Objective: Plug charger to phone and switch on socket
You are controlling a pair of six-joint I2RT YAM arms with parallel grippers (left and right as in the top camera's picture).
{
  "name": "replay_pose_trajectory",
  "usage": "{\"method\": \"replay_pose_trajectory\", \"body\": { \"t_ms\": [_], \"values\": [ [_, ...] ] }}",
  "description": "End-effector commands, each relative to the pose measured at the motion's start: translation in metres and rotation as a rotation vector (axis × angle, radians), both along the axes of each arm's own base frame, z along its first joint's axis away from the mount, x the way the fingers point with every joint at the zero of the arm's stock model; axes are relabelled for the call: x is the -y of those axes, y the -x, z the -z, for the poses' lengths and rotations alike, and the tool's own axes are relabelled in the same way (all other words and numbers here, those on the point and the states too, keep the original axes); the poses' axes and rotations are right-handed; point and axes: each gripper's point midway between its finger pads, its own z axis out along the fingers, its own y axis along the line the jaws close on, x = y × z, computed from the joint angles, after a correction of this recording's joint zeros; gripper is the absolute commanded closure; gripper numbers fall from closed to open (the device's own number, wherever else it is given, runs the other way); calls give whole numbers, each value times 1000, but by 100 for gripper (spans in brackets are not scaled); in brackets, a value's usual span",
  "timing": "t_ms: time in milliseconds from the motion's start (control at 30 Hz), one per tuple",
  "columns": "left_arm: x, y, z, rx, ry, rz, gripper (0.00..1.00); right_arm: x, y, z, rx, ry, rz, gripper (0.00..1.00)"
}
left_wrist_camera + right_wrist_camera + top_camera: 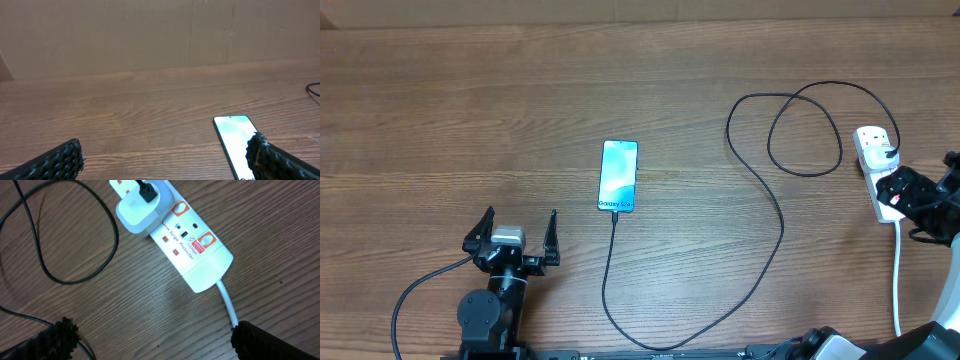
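Note:
The phone (618,176) lies flat mid-table with its blue screen lit. The charger (775,215), a thin black cable, meets the phone's near end, swings right and loops back to a white adapter (142,212) plugged into the socket (195,255). Small red switches (175,253) show on the white strip. My right gripper (905,195) hovers open over the socket's lead end; both fingers (270,342) straddle bare wood and touch nothing. My left gripper (517,230) stands open near the front edge, left of the phone (232,135), with nothing between its fingers (55,162).
The socket's white lead (898,275) runs toward the table's front edge on the right. A loop of the charger cable (75,275) lies just left of the socket. A thicker black robot cable (415,295) trails from the left arm. A brown wall (150,35) backs the table.

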Motion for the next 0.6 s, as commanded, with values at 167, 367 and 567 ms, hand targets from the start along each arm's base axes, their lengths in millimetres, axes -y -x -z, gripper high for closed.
{"method": "replay_pose_trajectory", "body": {
  "t_ms": [167,367,567],
  "values": [
    [-4,0,0,7,-20,-17,0,-1,-1,-12,32,35,-11,0],
    [-4,0,0,7,-20,-17,0,-15,-7,-30,80,73,-59,0],
    [-4,0,0,7,-20,-17,0,-58,-24,-44,126,95,-205,0]
  ]
}}
